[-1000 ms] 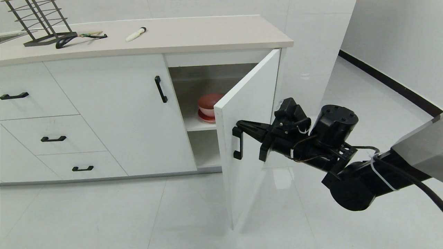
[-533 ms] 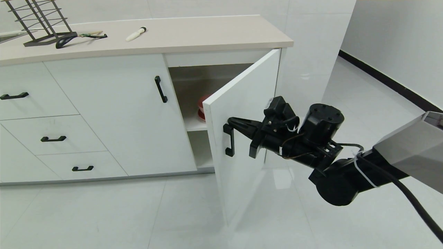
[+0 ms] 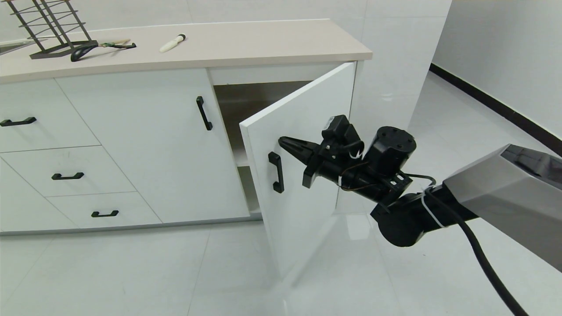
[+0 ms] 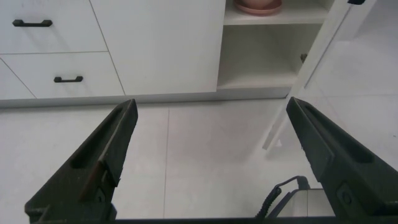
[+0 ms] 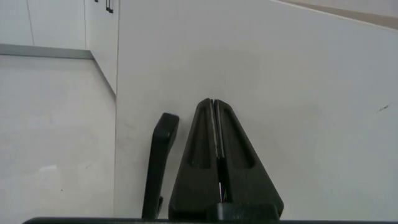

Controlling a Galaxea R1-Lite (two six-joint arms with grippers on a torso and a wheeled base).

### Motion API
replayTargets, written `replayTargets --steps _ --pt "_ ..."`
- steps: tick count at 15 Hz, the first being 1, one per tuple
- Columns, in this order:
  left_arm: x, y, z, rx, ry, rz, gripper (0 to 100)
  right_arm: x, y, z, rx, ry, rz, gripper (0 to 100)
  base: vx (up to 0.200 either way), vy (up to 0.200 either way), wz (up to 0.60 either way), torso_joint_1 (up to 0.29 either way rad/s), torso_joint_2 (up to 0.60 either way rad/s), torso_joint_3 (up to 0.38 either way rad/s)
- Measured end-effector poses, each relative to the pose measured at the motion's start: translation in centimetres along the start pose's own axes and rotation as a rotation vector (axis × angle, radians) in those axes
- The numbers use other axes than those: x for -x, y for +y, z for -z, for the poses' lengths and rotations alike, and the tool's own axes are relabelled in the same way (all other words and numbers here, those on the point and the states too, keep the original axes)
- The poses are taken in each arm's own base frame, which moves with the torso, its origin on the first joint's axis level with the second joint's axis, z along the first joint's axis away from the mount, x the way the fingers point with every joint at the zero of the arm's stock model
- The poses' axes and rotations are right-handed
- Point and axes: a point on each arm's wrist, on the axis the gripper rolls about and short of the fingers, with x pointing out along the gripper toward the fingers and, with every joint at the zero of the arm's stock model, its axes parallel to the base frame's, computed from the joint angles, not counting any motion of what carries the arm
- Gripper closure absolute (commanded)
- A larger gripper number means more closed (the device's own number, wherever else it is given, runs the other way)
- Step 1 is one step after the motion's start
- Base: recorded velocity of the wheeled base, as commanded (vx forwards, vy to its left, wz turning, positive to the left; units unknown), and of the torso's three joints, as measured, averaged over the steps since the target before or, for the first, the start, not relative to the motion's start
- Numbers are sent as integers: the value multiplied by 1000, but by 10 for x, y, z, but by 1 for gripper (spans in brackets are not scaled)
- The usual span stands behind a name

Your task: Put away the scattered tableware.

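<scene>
Worktop [image 3: 263,41]: a beige slab is laid along the top of a white cabinet run.
Wire rack [image 3: 48,26]: a dark frame is stood at the worktop's far left.
Drawers [image 3: 66,169]: three are stacked at the left, each fitted with a black horizontal handle.
Closed door [image 3: 145,145]: a black vertical handle [image 3: 204,113] is fixed near its right edge.
Open door [image 3: 303,131]: it is hinged at the right and held ajar; a black door handle [image 3: 276,172] is mounted near the free edge.
Floor [image 3: 131,272]: pale glossy tiles are laid.
Skirting [image 3: 496,105]: a black strip is run along the right wall's foot.
</scene>
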Motion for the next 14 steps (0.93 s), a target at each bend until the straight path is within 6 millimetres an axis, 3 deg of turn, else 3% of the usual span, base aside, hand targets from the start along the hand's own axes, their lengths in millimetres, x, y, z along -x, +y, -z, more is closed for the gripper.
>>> replayTargets --steps 4,8,14 --pt "0 0 0 4 0 0 0 -3 1 7 -2 2 -1 100 0 0 0 0 0 0" --pt "0 0 0 6 -1 0 0 9 6 1 -15 30 -9 100 0 0 0 0 0 0" --pt "0 1 0 -18 -4 -39 0 44 10 -49 -9 31 -7 100 0 0 0 0 0 0"
